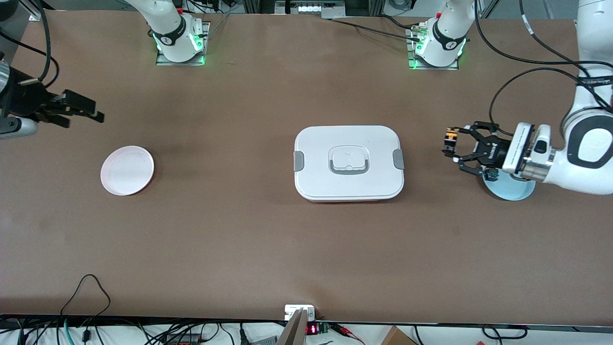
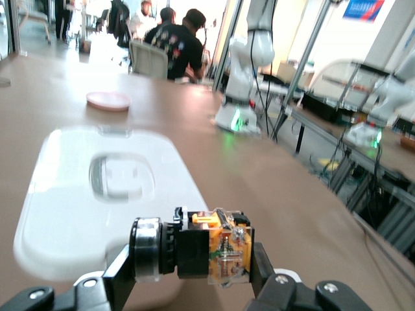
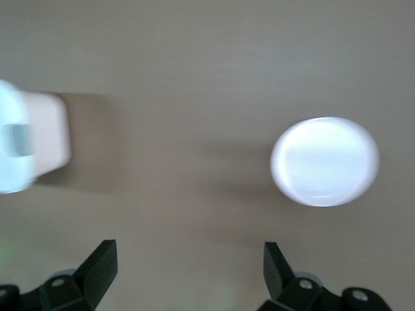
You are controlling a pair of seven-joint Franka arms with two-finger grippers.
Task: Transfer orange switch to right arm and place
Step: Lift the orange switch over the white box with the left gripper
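Note:
The orange switch [image 1: 449, 139] is a small black-and-orange push-button, clamped sideways between the claw-like fingers of my left gripper [image 1: 450, 146]. The gripper hangs over bare table between the white box and the blue plate. In the left wrist view the switch [image 2: 214, 249] fills the gap of my left gripper [image 2: 194, 260], silver collar at one finger, orange body at the other. My right gripper [image 1: 84, 110] waits open and empty over the table at the right arm's end, beside the pink plate [image 1: 127, 170]. In its own view my right gripper [image 3: 188, 260] has its jaws wide apart over bare table.
A white lidded box [image 1: 348, 162] with grey latches lies mid-table. A light blue plate [image 1: 512, 190] sits under the left wrist, with a small blue-and-green switch [image 1: 491, 175] on it. The box [image 2: 97, 188] and pink plate [image 2: 108, 100] show in the left wrist view.

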